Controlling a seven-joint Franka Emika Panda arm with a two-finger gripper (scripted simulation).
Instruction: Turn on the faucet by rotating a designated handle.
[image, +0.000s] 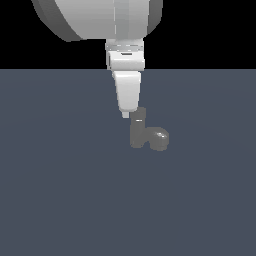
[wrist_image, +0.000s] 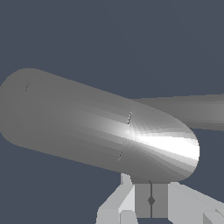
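Note:
The faucet (image: 141, 132) is a small dull grey fixture standing on the flat grey floor, its stubby spout ending in a rounded knob (image: 160, 139) toward the exterior view's right. My gripper (image: 126, 114) hangs straight down, its tip just beside the faucet's top on the exterior view's left. In the wrist view the faucet body (wrist_image: 87, 122) fills the frame as a large shiny cylinder. The handle (wrist_image: 197, 111) shows behind it as a long flat grey lever. The gripper (wrist_image: 151, 201) has its two fingers pressed together, holding nothing. The handle is hidden in the exterior view.
The flat blue-grey floor (image: 60, 190) spreads all around the faucet. The large white arm link (image: 100, 17) hangs over the scene at the top of the exterior view.

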